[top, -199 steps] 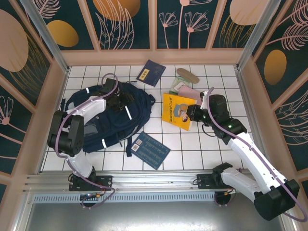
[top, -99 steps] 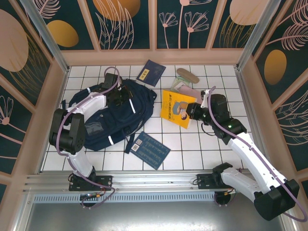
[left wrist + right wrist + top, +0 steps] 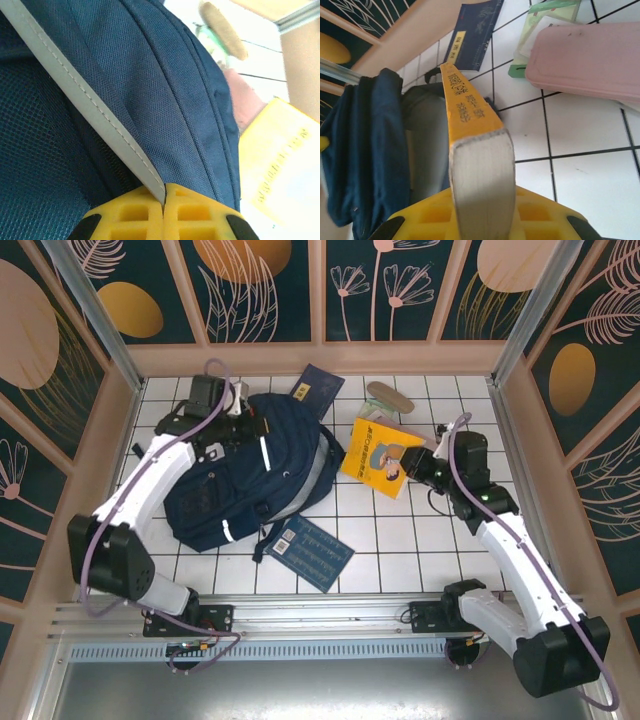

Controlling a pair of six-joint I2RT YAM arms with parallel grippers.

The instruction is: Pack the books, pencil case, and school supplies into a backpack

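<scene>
Navy fabric now sits pinched between the pressed-together fingers of my left gripper (image 3: 247, 426), which stood spread over the backpack (image 3: 230, 490) a moment ago. I have hauled that edge, beside the white stripe (image 3: 90, 115), almost straight up, so it gapes open to the right. My right gripper (image 3: 418, 468) clamps the yellow book (image 3: 380, 455), still held off the tiles (image 3: 400, 540) and tipped toward that opening, left arm stretched long, right arm bent with its wrist turned left.

A thick yellow book (image 3: 470, 125) is clamped in the right hand (image 3: 482, 215); a navy fabric backpack (image 3: 365, 150) is seen left of it.
</scene>
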